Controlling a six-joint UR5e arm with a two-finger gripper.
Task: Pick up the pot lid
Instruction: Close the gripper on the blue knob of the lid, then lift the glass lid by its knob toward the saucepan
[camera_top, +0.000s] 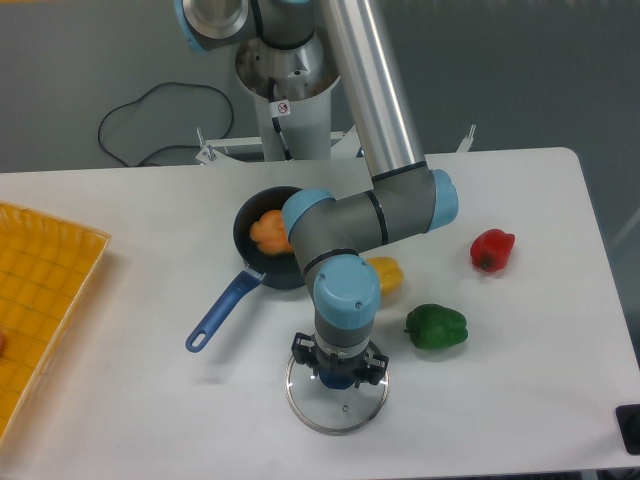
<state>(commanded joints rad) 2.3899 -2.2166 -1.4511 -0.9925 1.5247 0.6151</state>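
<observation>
The gripper (341, 358) points down over the back part of the pot lid, at the near middle of the table. The round glass pot lid (346, 412) has a silvery rim and a dark blue knob (337, 380). That knob shows directly below and between the gripper's dark finger parts, partly covered by them. How far apart the fingertips are, and whether they press on the knob, cannot be made out.
Behind the lid, a black pan (245, 225) holds an orange item, its blue handle (222, 313) pointing front-left. A yellow object (386, 275), a green pepper (437, 327) and a red pepper (492, 250) lie to the right. A yellow-orange bin (45, 290) stands far left.
</observation>
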